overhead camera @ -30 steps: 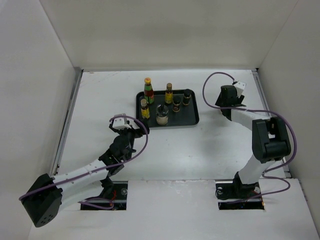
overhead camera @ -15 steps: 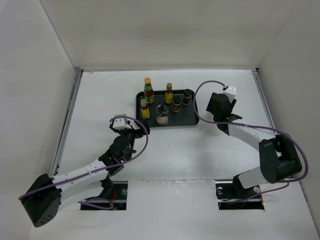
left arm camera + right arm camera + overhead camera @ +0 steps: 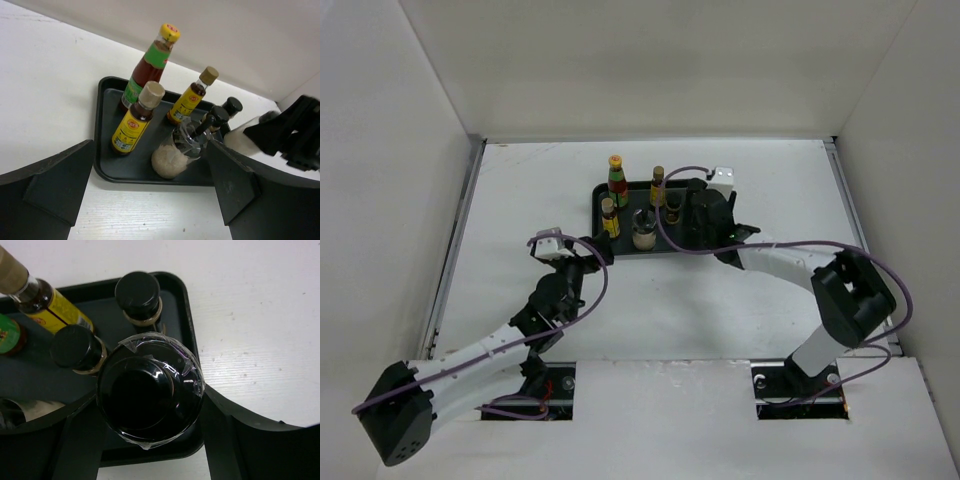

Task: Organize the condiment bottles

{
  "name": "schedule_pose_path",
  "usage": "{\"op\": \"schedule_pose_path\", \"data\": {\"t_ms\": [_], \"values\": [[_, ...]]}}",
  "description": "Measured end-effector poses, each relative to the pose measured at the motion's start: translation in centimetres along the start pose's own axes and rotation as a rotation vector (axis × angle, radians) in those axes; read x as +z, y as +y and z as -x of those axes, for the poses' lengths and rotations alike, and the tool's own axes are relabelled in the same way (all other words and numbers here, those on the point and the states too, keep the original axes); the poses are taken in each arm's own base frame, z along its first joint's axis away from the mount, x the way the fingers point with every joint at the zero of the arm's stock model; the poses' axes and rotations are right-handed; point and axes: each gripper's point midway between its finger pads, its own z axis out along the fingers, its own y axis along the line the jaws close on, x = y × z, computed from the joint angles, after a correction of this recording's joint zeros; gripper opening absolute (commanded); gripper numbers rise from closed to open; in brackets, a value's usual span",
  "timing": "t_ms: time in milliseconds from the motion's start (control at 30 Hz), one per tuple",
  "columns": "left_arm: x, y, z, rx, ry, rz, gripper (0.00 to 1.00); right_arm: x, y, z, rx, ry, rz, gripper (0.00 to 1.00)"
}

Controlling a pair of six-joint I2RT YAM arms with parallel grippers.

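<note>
The black tray (image 3: 599, 202) holds a green-and-red yellow-capped bottle (image 3: 617, 180), two amber yellow-labelled bottles (image 3: 658, 186) (image 3: 609, 217), a pale-bodied bottle (image 3: 643, 231) and dark-capped brown ones (image 3: 673, 206). My right gripper (image 3: 705, 215) is over the tray's right part. In the right wrist view it (image 3: 150, 405) is shut on a wider dark-capped bottle (image 3: 147, 390) with clear wrap round its cap, above the tray's corner (image 3: 182, 305). My left gripper (image 3: 586, 260) is open and empty, just short of the tray's near edge (image 3: 107, 150).
White walls close in the table on the left, back and right. In the left wrist view the right arm (image 3: 295, 130) stands at the tray's right end. Two small dark-capped bottles (image 3: 137, 292) (image 3: 75, 347) stand close beside the held one.
My right arm has swung left from the table right of the tray to over the tray's right part. My left gripper has risen slightly.
</note>
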Motion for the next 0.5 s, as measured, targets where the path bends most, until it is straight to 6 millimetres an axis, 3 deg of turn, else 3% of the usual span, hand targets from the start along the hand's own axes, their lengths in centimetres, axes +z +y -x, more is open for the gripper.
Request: {"op": "schedule_pose_path", "data": {"t_ms": [267,500], "values": [[-0.3,2.1,2.0,-0.033,-0.076,0.07,1.0,1.7,0.6,-4.8,-0.07,0.096,-0.021,0.73],[-0.7,3.3,2.6,-0.042,-0.106,0.118,1.0,1.4,1.9,-4.5,-0.054,0.081,0.0,0.94]]}}
